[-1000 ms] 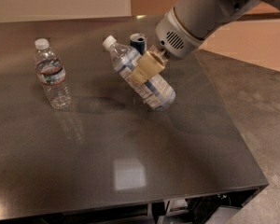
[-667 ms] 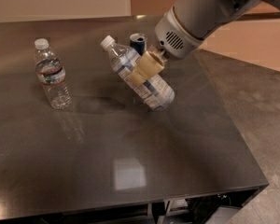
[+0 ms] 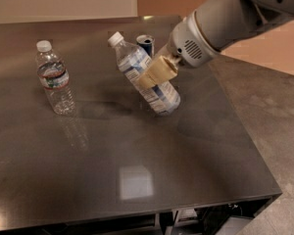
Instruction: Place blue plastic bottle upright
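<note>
The blue plastic bottle (image 3: 139, 67), clear with a white cap and a blue-and-white label, is tilted with its cap up and to the left. Its base rests on or hangs just above the dark table (image 3: 137, 180) near the middle. My gripper (image 3: 156, 74) is shut on the bottle's middle, coming in from the upper right. The tan finger (image 3: 158, 72) lies across the label.
A ribbed clear bottle with a red-banded label (image 3: 54, 78) stands upright at the left. A blue and silver drink can (image 3: 146, 44) stands right behind the held bottle. The table's right edge runs diagonally beside grey floor (image 3: 279, 126).
The bottle has tilted slightly more towards upright in my gripper. Its cap has risen a little; otherwise little has moved.
</note>
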{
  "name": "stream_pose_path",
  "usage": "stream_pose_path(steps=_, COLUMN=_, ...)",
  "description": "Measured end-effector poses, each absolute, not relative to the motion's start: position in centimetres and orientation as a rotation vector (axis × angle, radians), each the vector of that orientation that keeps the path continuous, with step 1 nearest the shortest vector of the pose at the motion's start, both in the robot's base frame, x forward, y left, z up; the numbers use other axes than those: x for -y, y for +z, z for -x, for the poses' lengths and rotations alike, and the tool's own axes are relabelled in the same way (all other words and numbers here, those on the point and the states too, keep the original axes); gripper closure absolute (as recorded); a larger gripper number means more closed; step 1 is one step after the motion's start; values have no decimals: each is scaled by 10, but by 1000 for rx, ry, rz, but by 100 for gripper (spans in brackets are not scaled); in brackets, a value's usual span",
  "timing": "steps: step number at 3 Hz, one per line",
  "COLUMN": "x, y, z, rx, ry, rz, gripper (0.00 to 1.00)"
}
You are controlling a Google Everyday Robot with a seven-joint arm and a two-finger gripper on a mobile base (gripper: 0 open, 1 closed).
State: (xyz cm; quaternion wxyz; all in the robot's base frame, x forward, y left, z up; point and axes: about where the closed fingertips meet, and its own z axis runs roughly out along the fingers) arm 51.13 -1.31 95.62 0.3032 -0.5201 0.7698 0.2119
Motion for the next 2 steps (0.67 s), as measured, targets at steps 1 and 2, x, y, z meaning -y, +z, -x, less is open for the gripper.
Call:
stream_pose_path(steps=1, x=19, y=951, z=-509, rx=-1903, ry=659, rz=1290, gripper=100)
stream_pose_path(steps=2, x=25, y=946, z=-503, rx=-1768, ry=768, rz=1200, gripper=100)
